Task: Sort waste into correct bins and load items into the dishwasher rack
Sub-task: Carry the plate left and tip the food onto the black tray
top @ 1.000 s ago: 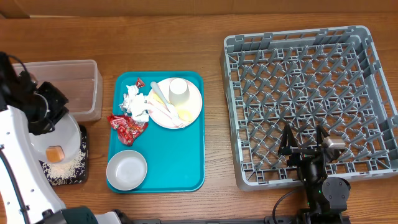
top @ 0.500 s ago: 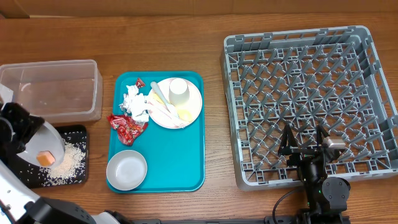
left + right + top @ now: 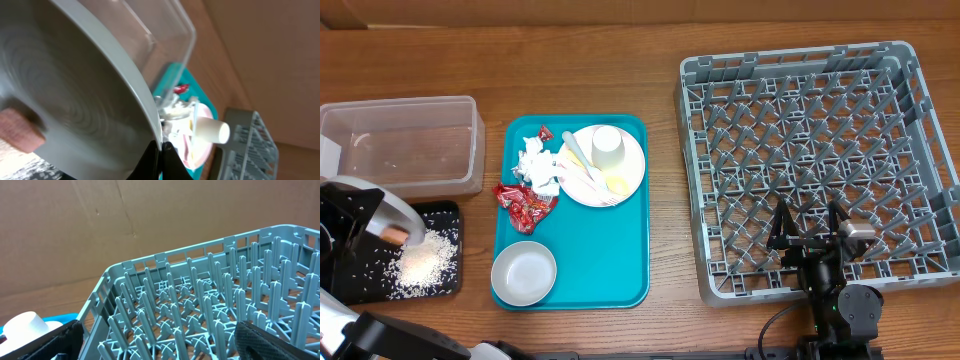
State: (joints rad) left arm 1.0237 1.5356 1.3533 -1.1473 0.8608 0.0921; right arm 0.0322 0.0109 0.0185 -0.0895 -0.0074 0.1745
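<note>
Pressed together on the thin rim of a white plate (image 3: 75,100), the jaws of the left gripper (image 3: 161,149) pinch it at its edge and hold it steeply tilted over the black tray (image 3: 360,285), so that from overhead the plate shows as little more than a narrow curved band. The orange food cube (image 3: 17,131) sits on the plate's smooth, faintly ringed face near the low edge, far across the disc from the pinch point. Directly under it lies the shallow tray, with the loose white rice (image 3: 425,262) heaped just beside that edge. The next move looks to turn on this: the soft, blocky cube has to slide down the glossy slope and drop into the tray, not into the clear tub (image 3: 405,145) right behind it. The right gripper (image 3: 808,232) hangs with its jaws spread wide and nothing between them over the near edge of the grey dishwasher rack (image 3: 790,60), a stiff plastic grid of upright pegs. The right arm is far nearer the rack, while the left alone reaches the bins. Between the two arms the teal tray (image 3: 590,260) carries a crumpled napkin (image 3: 535,167), a shiny red wrapper (image 3: 523,200), a round white bowl (image 3: 524,272), and a plate bearing a small white cup (image 3: 608,147) and a white spoon (image 3: 617,184).
</note>
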